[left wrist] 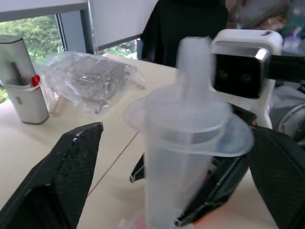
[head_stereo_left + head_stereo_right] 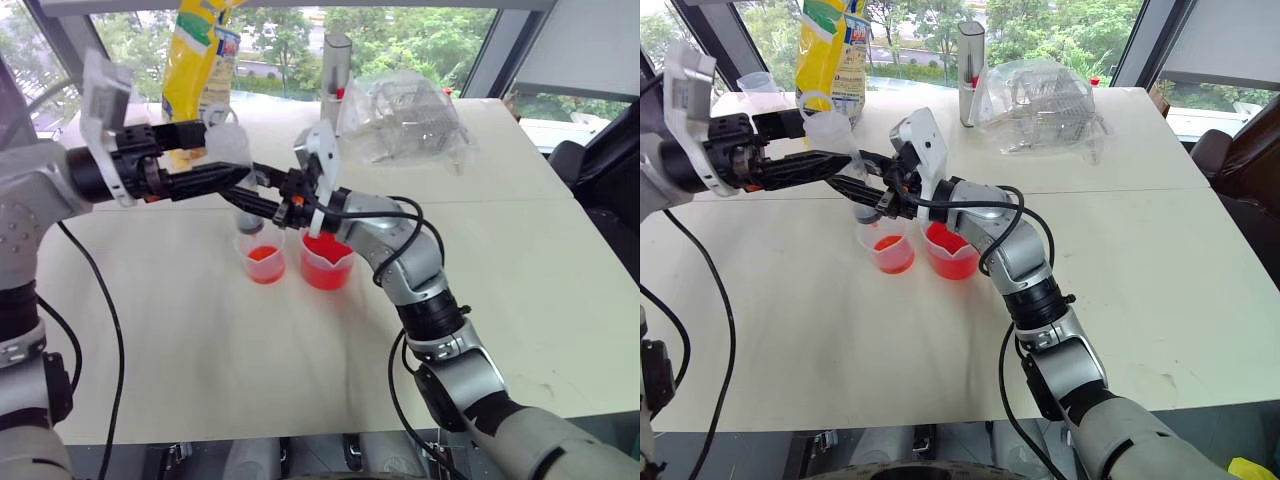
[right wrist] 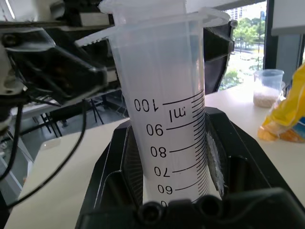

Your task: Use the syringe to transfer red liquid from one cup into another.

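The right pincer (image 3: 167, 191) is clenched round the barrel of the large clear plastic syringe (image 3: 164, 109) with printed volume marks, holding it upright. The left pincer (image 2: 235, 180) is released, its two black fingers (image 1: 57, 181) spread wide on either side of the syringe's flange and plunger top, not pressing on them. Both pincers meet above two small clear plastic cups on the pale worktop (image 2: 200, 340). The syringe stands over the left cup (image 2: 265, 262), which holds a shallow layer of bright orange-red translucent liquid (image 2: 263, 254). Just beside it, the right cup (image 2: 325, 264) holds more of the same liquid. Farther back on the worktop stand a yellow plastic bag (image 2: 198, 60), a tall grey cylinder with a red mark (image 2: 336, 65) and a crumpled clear plastic wrapper (image 2: 405, 115). A further clear cup (image 3: 268, 88) with pale contents stands beside the yellow bag.
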`<state>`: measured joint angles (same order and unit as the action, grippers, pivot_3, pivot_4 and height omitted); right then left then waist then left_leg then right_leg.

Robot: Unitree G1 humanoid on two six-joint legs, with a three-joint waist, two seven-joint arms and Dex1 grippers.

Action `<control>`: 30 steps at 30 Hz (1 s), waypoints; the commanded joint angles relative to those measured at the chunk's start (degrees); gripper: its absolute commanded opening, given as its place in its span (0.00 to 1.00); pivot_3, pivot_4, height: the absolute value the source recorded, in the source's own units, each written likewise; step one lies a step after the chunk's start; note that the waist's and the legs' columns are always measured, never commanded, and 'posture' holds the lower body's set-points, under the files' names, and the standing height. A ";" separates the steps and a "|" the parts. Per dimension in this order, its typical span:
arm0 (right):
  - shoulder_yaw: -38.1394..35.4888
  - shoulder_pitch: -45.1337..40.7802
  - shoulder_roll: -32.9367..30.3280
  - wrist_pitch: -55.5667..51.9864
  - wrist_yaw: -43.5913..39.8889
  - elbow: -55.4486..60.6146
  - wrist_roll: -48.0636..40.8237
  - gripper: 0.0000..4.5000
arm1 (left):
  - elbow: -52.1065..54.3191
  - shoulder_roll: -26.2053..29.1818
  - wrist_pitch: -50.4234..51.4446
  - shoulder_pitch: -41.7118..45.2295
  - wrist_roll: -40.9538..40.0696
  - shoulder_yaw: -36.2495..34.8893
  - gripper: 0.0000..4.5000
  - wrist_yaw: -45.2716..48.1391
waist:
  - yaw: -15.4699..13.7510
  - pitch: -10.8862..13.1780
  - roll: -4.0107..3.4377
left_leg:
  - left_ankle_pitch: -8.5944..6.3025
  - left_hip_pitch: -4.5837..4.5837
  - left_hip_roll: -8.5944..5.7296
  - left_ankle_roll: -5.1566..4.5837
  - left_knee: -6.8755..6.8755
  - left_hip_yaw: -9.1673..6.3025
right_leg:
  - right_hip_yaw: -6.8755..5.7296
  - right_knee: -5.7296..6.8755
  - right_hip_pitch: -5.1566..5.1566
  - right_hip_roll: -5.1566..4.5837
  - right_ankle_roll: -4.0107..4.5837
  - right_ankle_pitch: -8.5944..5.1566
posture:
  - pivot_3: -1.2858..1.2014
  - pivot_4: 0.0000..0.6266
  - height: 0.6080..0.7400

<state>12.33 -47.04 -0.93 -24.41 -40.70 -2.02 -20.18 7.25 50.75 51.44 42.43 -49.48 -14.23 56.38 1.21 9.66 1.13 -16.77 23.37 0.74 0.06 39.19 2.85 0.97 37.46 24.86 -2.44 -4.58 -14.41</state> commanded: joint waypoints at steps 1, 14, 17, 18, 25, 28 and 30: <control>0.10 0.04 0.88 0.60 -0.31 2.70 -0.96 0.32 | -1.10 2.17 0.03 2.43 -1.53 -5.14 0.98 -1.22 | 0.03 0.00 0.00 | 0.00 0.00 0.00 0.00 0.00 0.00 | 0.00 0.00 0.00 0.00 0.00 0.00 | 0.52 0.24 1.00; -1.21 0.26 -0.14 -1.14 -0.08 2.03 -1.45 0.32 | 1.30 8.13 0.97 -4.09 -3.85 -9.23 0.98 1.78 | 0.12 0.00 -0.01 | 0.00 0.00 0.00 0.00 -0.02 0.00 | 0.01 0.00 0.01 -0.03 0.01 0.00 | 0.52 0.24 1.00; -3.97 -2.25 -1.44 -4.22 1.26 3.25 -3.12 0.32 | 3.53 8.00 0.97 -7.07 -4.57 -9.82 0.98 1.82 | 0.05 0.01 -0.01 | 0.00 0.00 0.00 0.00 -0.01 0.00 | 0.03 -0.01 0.01 -0.05 0.01 0.00 | 0.52 0.24 1.00; -5.05 -3.66 -2.18 -5.74 2.02 3.75 -3.62 0.32 | 4.10 7.89 0.65 -8.09 -4.58 -9.81 0.98 1.94 | 0.04 0.01 -0.01 | 0.00 0.01 0.00 0.00 -0.02 0.00 | 0.03 -0.01 0.01 -0.06 0.01 -0.01 | 0.52 0.24 1.00; -15.81 -14.94 -11.84 -24.88 8.12 6.45 -10.19 0.32 | 8.08 8.97 -4.12 -16.88 -0.54 -7.46 0.98 5.83 | 0.00 0.03 -0.05 | 0.00 0.02 -0.01 0.01 -0.07 -0.01 | 0.04 -0.03 0.06 -0.15 0.05 -0.02 | 0.52 0.24 1.00; -20.40 -20.96 -19.53 -41.57 12.73 4.73 -11.55 0.32 | 9.72 9.44 -7.22 -20.88 2.00 -4.79 0.98 9.54 | -0.11 0.05 -0.09 | -0.01 0.04 0.00 0.02 -0.13 -0.01 | 0.04 -0.08 0.09 -0.22 0.23 -0.10 | 0.52 0.24 1.00; -21.81 -23.84 -24.04 -53.79 16.33 2.10 -10.04 0.32 | 9.98 9.58 -9.32 -22.21 3.60 -2.70 0.98 11.97 | -0.27 0.04 -0.06 | -0.01 0.09 -0.01 0.02 -0.17 -0.02 | 0.02 -0.14 0.13 -0.31 0.44 -0.21 | 0.52 0.24 1.00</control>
<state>-6.90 -68.98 -23.23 -68.95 -27.22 0.74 -30.54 15.86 59.25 44.74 19.85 -47.17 -17.56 66.21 0.94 9.70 1.07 -16.79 23.46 0.73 0.09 39.00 2.82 0.97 37.29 24.99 -2.79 -3.99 -14.69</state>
